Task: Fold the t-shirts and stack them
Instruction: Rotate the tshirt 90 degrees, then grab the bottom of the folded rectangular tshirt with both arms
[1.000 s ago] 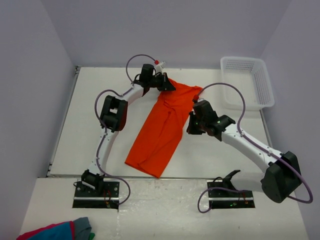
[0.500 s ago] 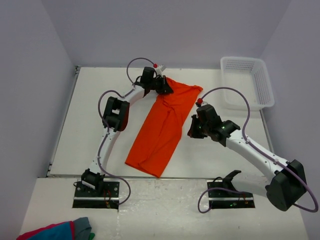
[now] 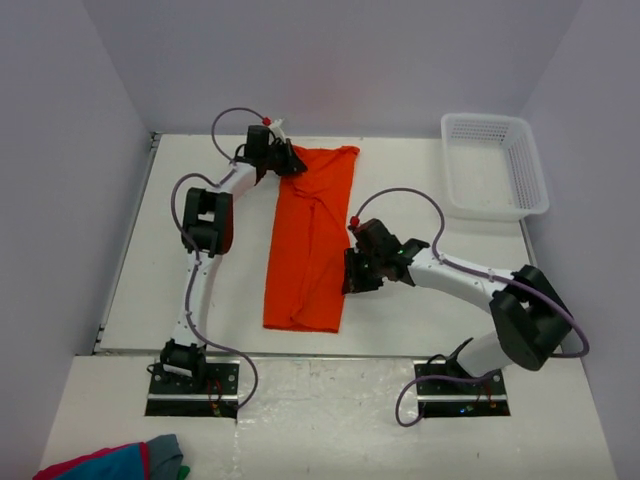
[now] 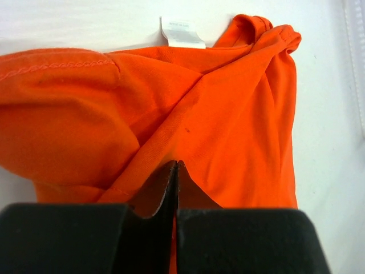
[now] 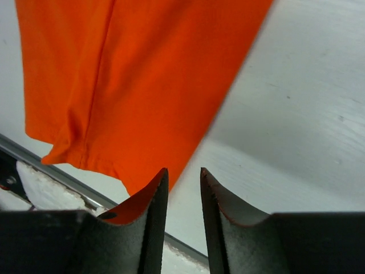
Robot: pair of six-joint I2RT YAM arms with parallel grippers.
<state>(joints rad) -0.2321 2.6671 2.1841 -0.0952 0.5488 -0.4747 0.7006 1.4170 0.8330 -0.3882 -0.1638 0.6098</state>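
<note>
Orange shirt (image 3: 310, 240), newly straightened on the tabletop (image 3: 140, 250).
In the last second you have swung it from a diagonal into a strip running far to near, left of centre. Your left tool (image 3: 298, 165) stays clamped on its far corner. Your right tool (image 3: 348, 278) has let go, jaws narrowly parted and empty, just beside the right edge. It looks ready for a cross fold.

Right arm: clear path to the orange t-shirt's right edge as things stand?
Probably yes. The right tool hangs just beside the t-shirt's right edge, jaws slightly apart and empty, with only bare table between. The left tool grips the far corner, clear of that approach.
</note>
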